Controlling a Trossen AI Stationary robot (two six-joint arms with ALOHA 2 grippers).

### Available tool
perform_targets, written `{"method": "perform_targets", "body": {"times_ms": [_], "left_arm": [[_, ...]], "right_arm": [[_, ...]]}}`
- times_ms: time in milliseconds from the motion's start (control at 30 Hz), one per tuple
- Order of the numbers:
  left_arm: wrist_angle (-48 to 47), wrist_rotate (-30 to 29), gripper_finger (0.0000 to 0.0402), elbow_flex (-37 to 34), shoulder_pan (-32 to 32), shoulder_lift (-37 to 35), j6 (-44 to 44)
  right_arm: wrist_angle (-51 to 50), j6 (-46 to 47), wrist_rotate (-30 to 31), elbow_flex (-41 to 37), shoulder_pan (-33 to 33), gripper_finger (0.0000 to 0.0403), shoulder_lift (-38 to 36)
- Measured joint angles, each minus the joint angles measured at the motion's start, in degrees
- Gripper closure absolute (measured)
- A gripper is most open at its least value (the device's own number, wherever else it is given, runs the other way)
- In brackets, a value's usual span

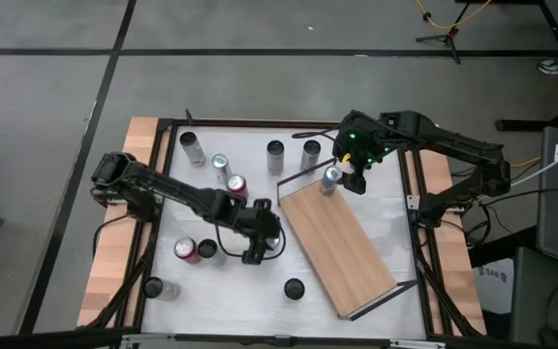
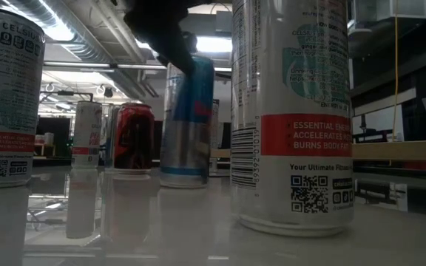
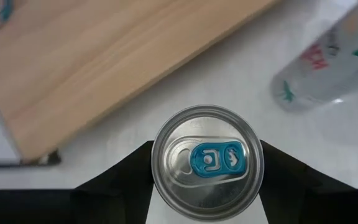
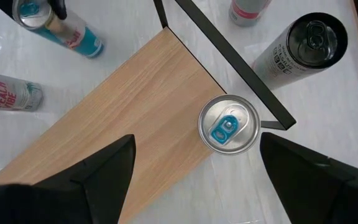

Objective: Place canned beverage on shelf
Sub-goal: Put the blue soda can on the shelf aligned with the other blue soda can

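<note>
Left tool (image 3: 207, 186) near desk (image 1: 356, 194) centre, dark fingers (image 3: 120, 177) pressed on both sides of upright silver can (image 3: 207, 163) with blue tab: gripping it. Can just off shelf (image 1: 337, 247) edge, at its 9 o'clock.

Right tool (image 4: 194, 168) over shelf's 11 o'clock corner, fingers spread wide, holding nothing; second blue-tab can (image 4: 229, 123) stands there on board, free.

Shelf: long pale wood board, smooth grain, thin black wire rail (image 4: 229, 62) at short end, lying diagonal on white glossy desk. Other cans round, metal, scattered.
</note>
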Motion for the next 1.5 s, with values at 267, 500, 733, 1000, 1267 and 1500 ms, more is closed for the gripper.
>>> {"method": "perform_targets", "body": {"times_ms": [267,500,733,1000,1267,1500], "left_arm": [[0.58,7.22,0.0186,0.00,4.09,0.00,15.95],[0.42,7.61,0.0183,0.00,4.73,0.00,32.63],[-4.04,17.32,0.0175,0.02,4.61,-0.04,36.19],[-4.76,19.32,0.0174,0.02,4.40,-0.04,36.04],[-4.76,19.11,0.0173,0.02,4.40,-0.04,35.94],[-4.50,17.29,0.0156,0.02,4.36,-0.07,34.41]], "right_arm": [[-0.04,0.01,-0.02,0.00,-0.02,0.0068,0.00],[-0.07,0.01,-0.02,0.02,0.00,0.0068,0.00],[-0.07,0.02,-0.02,0.01,-0.01,0.0068,0.00],[-0.07,0.02,-0.03,0.00,-0.02,0.0068,0.00],[-0.07,0.02,-0.04,0.00,-0.02,0.0068,0.00],[-0.07,0.02,-0.04,0.02,-0.02,0.0068,0.00]]}}
